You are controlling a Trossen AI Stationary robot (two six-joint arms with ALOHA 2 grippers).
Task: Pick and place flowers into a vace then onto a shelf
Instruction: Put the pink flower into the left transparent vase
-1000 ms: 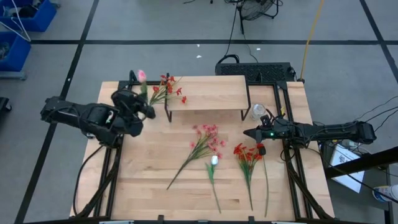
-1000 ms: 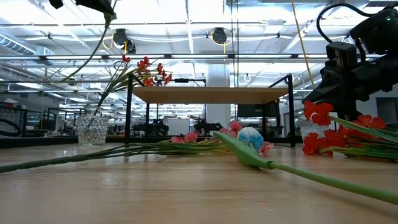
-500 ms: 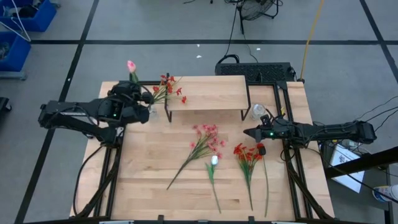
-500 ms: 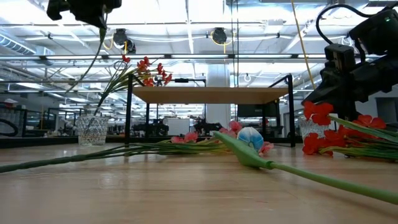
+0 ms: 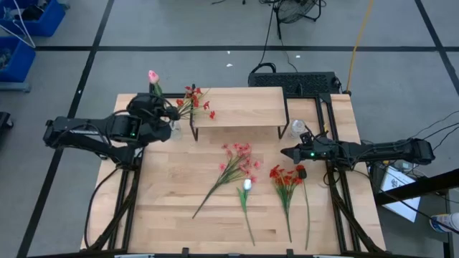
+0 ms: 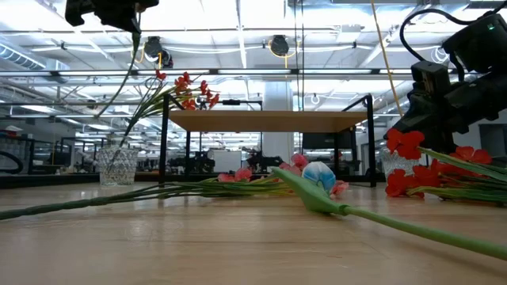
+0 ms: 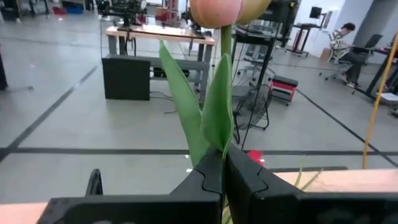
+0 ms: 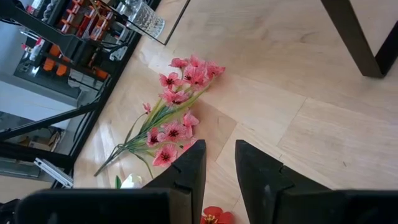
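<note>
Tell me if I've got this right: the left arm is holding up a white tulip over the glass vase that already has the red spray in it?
Not quite. The bud in the left gripper is pink, not white, as the left wrist view shows: a pink bud. The white tulip lies on the table in the high view. The rest holds: the vase has the red spray.

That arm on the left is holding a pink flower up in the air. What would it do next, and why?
Probably lower it straight down. The left gripper has its jaws shut on the pink bud's stem, roughly above the glass vase beside the shelf. A red spray already stands in that vase, so easing the stem down into it looks like the next step.
</note>
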